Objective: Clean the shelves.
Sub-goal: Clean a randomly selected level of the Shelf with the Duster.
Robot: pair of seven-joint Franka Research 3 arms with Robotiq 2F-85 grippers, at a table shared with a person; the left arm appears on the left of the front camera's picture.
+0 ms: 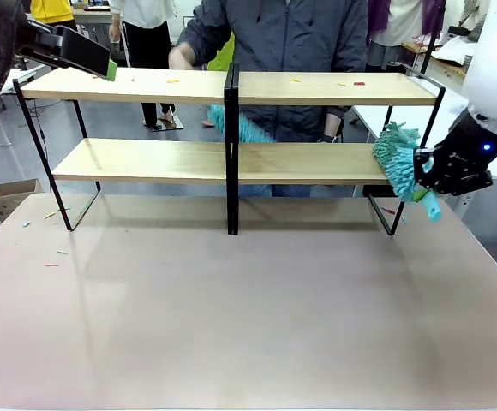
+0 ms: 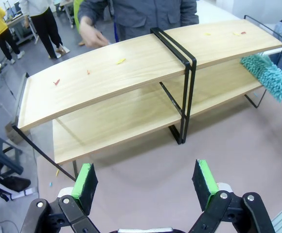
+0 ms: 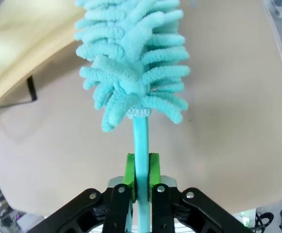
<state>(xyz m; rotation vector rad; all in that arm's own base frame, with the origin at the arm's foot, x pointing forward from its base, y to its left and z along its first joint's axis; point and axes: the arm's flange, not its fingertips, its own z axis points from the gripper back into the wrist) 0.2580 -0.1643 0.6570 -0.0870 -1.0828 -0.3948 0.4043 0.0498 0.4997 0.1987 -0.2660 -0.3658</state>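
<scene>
- Right gripper: the jaws were pressed together on the thin teal handle of a duster. The green pads lay on either side of the handle.
- Duster, right wrist view: the fluffy teal head stood straight out beyond the fingertips. It was over the table, with a corner of a light-wood board at upper left.
- Duster, front view: the head was at the right end of the lower board, level with it. Whether it touched the wood could not be told. The right gripper was just to its right, near the picture's edge.
- Left gripper: the jaws were spread wide with nothing between them, above the table and facing the shelves. In the front view the left gripper was beside the left end of the upper board.
- Shelves: the rack stood upright towards the far side of the table. Its two long boards were carried on a thin black frame with a central post.
- Scraps: small coloured bits lay scattered on the upper board, and a few more scraps lay on the table near its left edge.
- Person: standing behind the shelves, one hand blurred above the upper board.
- A second teal duster showed behind the rack, beside the central post, between the two boards.
</scene>
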